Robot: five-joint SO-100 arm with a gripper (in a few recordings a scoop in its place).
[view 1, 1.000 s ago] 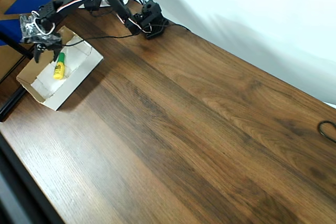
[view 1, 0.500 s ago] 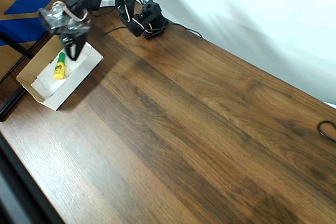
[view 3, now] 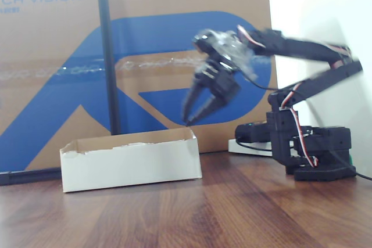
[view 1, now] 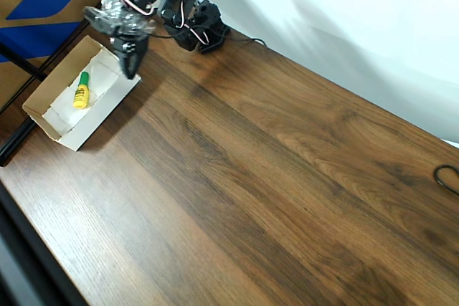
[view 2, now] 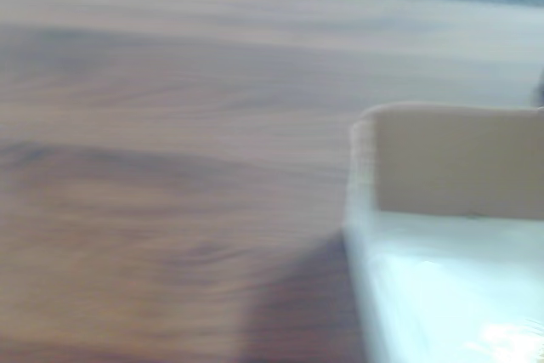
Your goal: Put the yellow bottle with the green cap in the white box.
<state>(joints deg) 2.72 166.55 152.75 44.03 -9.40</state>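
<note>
The long dark-brown wood-grain surface (view 1: 272, 170) fills most of the room's foreground, with a big brown-and-blue cardboard sheet (view 3: 58, 56) propped at its twelve o'clock edge in the fixed view. The black jointed robot arm (view 3: 308, 74) stands on its base at about eleven o'clock in the overhead view and reaches out toward nine o'clock.

The shallow white open-top cardboard box (view 1: 43, 116) sits near the surface's ten o'clock corner. The fingers (view 3: 200, 108) hang in the air above the box's three o'clock end wall, fully closed and holding nothing.

The tiny yellow plastic bottle with the green cap (view 1: 81, 92) lies on its side on the box floor, cap toward twelve o'clock overhead, so the task looks done.

It looks very light, stiff and smooth, likely to roll or skid if nudged. I would pinch the yellow body across its width rather than the tapered cap, which would probably slip out.
</note>
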